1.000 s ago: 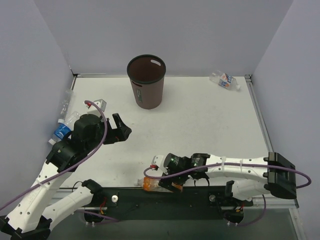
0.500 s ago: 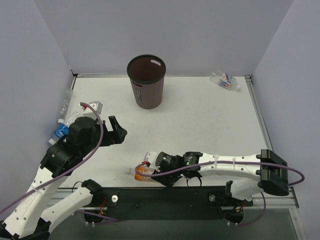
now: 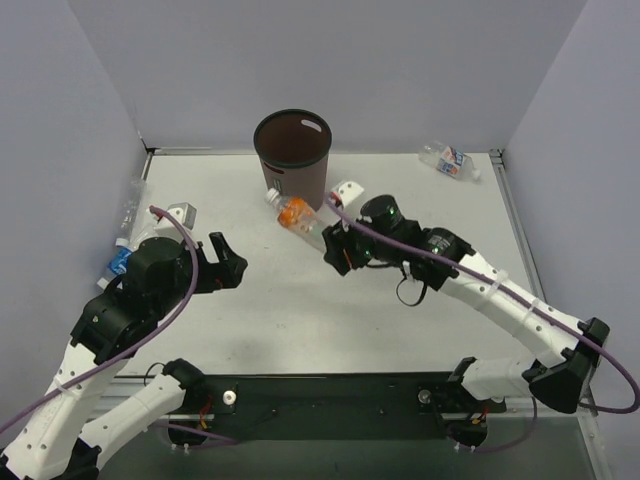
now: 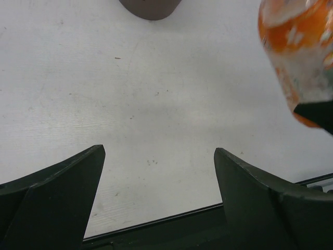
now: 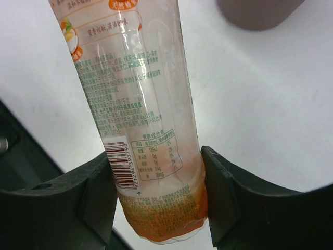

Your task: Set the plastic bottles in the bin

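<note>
Orange-tinted bottle (image 3: pixel 297 217) hangs tilted beside the bin (image 3: pixel 292 165), cap short of the rim.
Let go here, it would likely hit the bin's wall and fall to the desk (image 3: pixel 300 320); the right hand (image 3: pixel 332 245) pinches only its base, so it may swing. Left hand (image 3: pixel 228 262) hangs spread, empty. A second ago the bottle lay by the desk's near edge.

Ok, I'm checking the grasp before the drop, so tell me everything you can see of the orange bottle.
The orange bottle is clear plastic, orange at the base and near the cap, with a printed label of small text and a barcode. It hangs tilted above the table, cap end up beside the bin, not yet inside. Whether it touches the bin's wall cannot be told. The right gripper is shut on it near the base, one finger on each side.
</note>
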`<state>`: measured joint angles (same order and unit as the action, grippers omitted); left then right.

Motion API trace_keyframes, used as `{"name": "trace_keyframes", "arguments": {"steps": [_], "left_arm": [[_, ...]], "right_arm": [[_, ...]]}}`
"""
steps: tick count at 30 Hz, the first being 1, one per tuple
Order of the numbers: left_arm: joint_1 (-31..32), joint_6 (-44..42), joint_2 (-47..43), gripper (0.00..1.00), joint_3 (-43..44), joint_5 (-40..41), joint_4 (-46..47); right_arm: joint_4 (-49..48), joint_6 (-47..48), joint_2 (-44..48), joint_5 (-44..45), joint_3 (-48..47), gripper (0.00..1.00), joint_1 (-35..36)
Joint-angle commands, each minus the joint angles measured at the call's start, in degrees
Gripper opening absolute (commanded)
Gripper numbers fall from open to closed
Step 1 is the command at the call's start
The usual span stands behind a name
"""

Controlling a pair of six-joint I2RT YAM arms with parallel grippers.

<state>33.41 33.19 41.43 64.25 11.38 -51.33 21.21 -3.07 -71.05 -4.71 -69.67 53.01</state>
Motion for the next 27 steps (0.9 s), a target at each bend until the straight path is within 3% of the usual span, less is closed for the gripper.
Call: {"name": "trace_keyframes", "arguments": {"steps": [1,9,14,18,23,27], "left_arm": [[-0.2,-2.4,-0.2,0.97,4.0,2.8,-1.2],[-0.2,-2.7,-0.8,0.97,5.3,3.2,-2.7],[-0.3,-1.8,-1.3,0.97,6.1,3.6,-4.1],[-0.3,-1.0,-1.6,0.98,6.2,4.3,-5.3],[-0.3,-1.5,-1.2,0.97,6.9,7.0,-6.4],[-0.3,-3.0,0.0,0.97,7.4,9.2,-6.0]], "right_arm": [[-7.1,-3.3,-7.0,-8.5,-12.3,0.36,-9.3],[-11.4,-7.9,-28.2,-14.6,-37.4,0.35,-17.4],[-12.1,-11.2,-43.3,-15.8,-58.8,0.36,-20.7],[-14.1,-12.7,-49.7,-15.6,-65.9,0.38,-22.2],[-20.8,-14.1,-52.2,-15.2,-63.9,0.54,-23.2],[-20.8,-14.1,-54.6,-15.3,-65.8,0.94,-23.0]]}}
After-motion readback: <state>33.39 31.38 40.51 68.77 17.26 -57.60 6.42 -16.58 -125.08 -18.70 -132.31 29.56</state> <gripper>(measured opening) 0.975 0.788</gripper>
